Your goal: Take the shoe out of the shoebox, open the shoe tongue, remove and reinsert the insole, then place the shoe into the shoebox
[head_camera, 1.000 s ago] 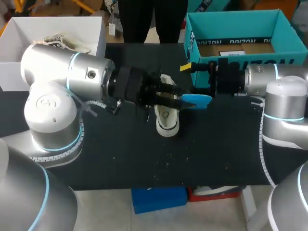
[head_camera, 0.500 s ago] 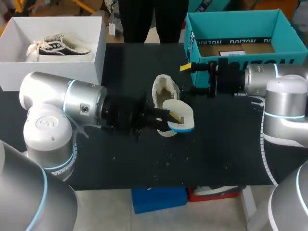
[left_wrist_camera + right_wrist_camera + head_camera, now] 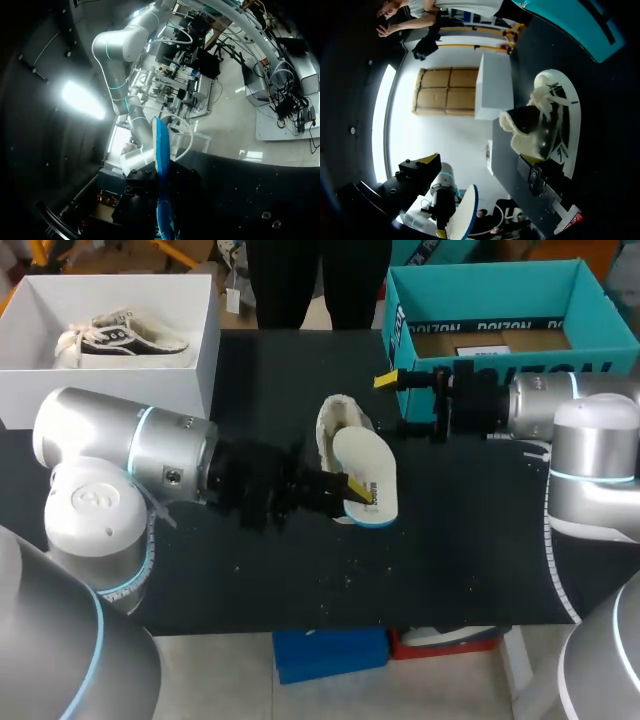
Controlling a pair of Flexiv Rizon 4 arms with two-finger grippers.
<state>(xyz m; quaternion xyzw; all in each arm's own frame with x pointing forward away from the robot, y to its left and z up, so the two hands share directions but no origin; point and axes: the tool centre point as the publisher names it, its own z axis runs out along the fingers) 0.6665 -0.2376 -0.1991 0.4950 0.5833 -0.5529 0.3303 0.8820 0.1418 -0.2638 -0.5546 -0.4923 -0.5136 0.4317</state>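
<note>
The left gripper (image 3: 352,490) pinches the insole (image 3: 367,475) over the shoe (image 3: 338,423) at mid-worktop. The right gripper (image 3: 398,405) hangs spread and empty nearby. Best tip the insole toe-first into the opening while the right gripper steadies the shoe.

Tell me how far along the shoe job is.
Done: the shoe sits out on the table, and its insole is out. In hand: the left gripper holds the insole over the shoe. Left: slide it back in, then box the shoe.
</note>
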